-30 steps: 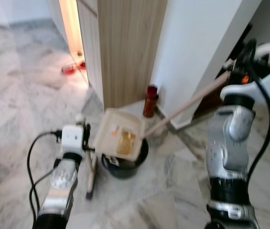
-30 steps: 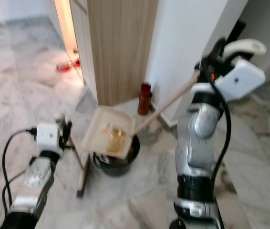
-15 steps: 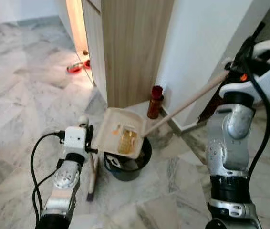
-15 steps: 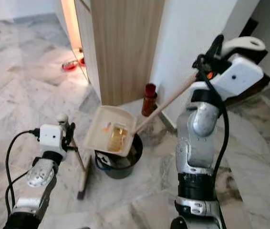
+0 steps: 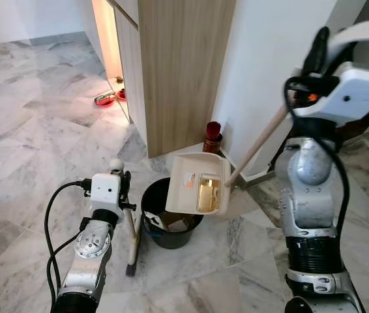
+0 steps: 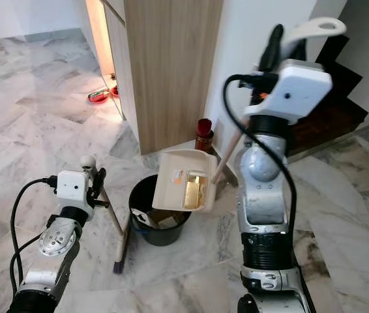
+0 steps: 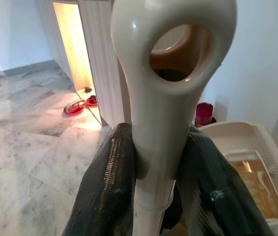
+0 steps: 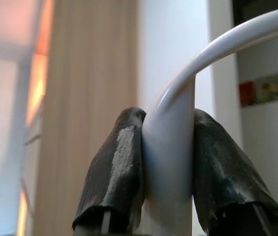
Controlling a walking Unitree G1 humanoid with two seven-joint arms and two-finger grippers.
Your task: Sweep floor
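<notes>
The floor (image 5: 28,130) is polished grey-veined marble, faintly glossy. The cabinet (image 5: 178,65) beside it shows matt, light wood grain. The dustpan (image 5: 197,192) is smooth cream plastic on a pale wooden pole (image 5: 259,147). The bin (image 5: 162,225) is shiny black plastic. The broom handle (image 7: 166,93) is glossy cream plastic, and the fingers (image 7: 107,187) pressing it look like worn, scuffed black rubber. The arm (image 5: 308,195) is brushed silver metal.

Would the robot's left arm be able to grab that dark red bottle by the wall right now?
Probably not. The left tool is shut on the broom handle, and the black bin stands between it and the red bottle.
</notes>
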